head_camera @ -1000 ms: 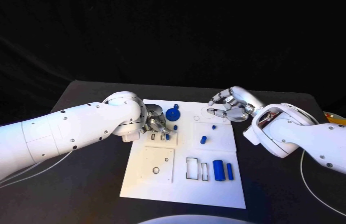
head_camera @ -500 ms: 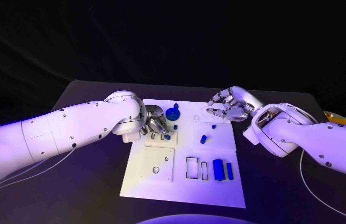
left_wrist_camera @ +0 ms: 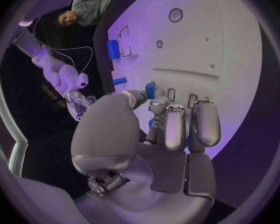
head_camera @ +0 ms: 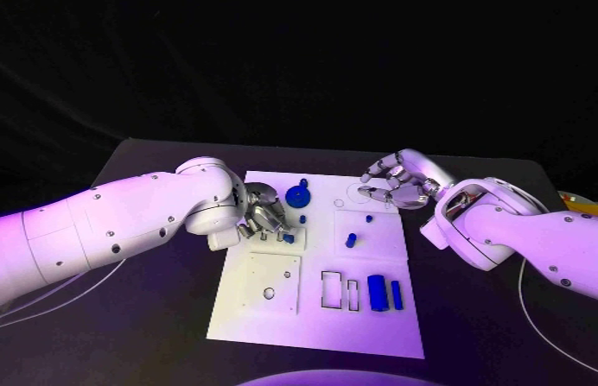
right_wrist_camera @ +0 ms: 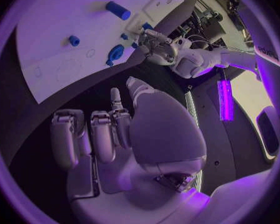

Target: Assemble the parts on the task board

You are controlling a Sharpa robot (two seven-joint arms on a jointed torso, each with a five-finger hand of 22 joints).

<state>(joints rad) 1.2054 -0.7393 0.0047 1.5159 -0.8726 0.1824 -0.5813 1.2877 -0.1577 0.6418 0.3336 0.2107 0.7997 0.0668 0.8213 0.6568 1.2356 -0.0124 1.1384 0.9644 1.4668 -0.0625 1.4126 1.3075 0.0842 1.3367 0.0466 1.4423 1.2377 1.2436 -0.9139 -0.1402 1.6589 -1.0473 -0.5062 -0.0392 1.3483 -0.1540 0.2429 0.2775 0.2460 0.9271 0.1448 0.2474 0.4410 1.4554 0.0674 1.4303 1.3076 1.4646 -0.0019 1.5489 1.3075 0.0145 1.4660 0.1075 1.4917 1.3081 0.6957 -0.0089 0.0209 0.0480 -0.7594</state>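
The white task board lies in the middle of the black bench. The left hand pinches a small blue part in its fingers, just over the slots near the board's left edge. I think this part is hard, light and a bit slippery, so its sides are the best place to hold. It looks like it stands upright. The right hand hovers by the far right corner, fingers curled, holding nothing.
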